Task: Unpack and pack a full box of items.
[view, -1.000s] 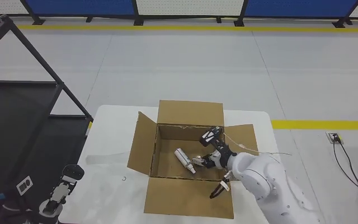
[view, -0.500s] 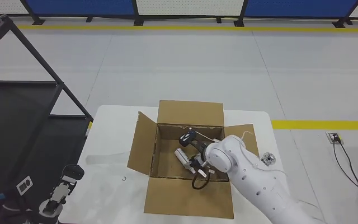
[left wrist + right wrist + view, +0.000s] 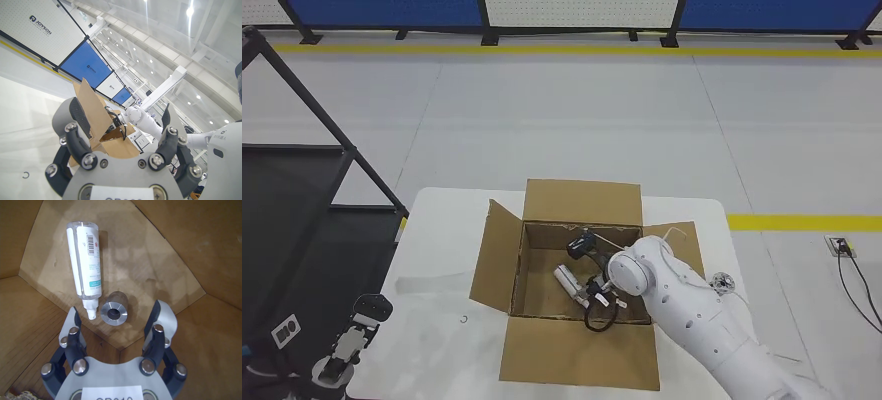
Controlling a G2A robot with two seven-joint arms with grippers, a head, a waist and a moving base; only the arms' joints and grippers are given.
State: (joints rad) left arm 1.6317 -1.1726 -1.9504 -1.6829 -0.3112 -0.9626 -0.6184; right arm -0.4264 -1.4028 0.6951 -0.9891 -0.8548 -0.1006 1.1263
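Note:
An open cardboard box (image 3: 504, 262) stands mid-table with its flaps spread; it is seen from the side as the box (image 3: 115, 147) in the left wrist view. On the box floor (image 3: 143, 262) lie a clear spray bottle (image 3: 85, 262) with a white label and a short metal cylinder (image 3: 115, 309) with a hole through it. From above, the bottle (image 3: 570, 282) lies near the box's middle. My right gripper (image 3: 115, 311) hangs open inside the box just above the cylinder, holding nothing. My left gripper (image 3: 122, 111) is open and empty, raised at the table's left side.
The white table (image 3: 437, 300) has bare room left of the box. A small ring (image 3: 25, 175) lies on it near the left gripper. A small round object (image 3: 722, 282) rests on the table right of the box. A black frame (image 3: 322, 130) stands left.
The right arm swung from the box's right side to over its middle and lowered its gripper toward the bottle and cylinder. The left arm has not moved.

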